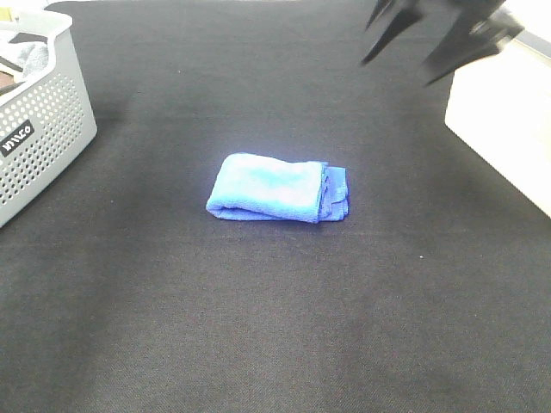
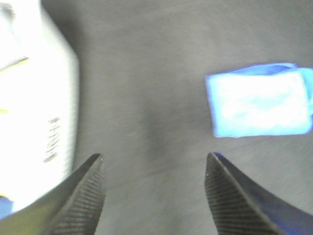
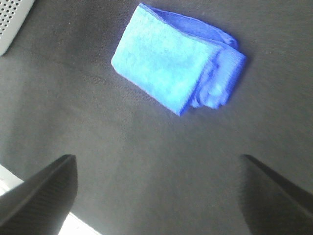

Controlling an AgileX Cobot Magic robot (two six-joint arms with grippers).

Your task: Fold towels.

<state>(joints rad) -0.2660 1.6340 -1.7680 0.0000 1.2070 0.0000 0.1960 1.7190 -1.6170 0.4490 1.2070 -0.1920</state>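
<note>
Grey perforated plastic forms the basket (image 1: 43,120), shown at the far left of the table (image 1: 275,344), with cloth items held inside, presumably awaiting or having received folding. The left gripper (image 2: 154,196) is seen only in its wrist view, partly open and empty above the dark table, with the basket just beside it. The blue towel (image 1: 277,188) is laid folded into a compact rectangle near the table's centre, apart from and ahead of the left gripper, touched by neither arm. Its layered edges are turned toward the right side. The right gripper (image 1: 405,56) is raised clear at the far right, spread open and empty, with the towel well below and ahead of it.
</note>
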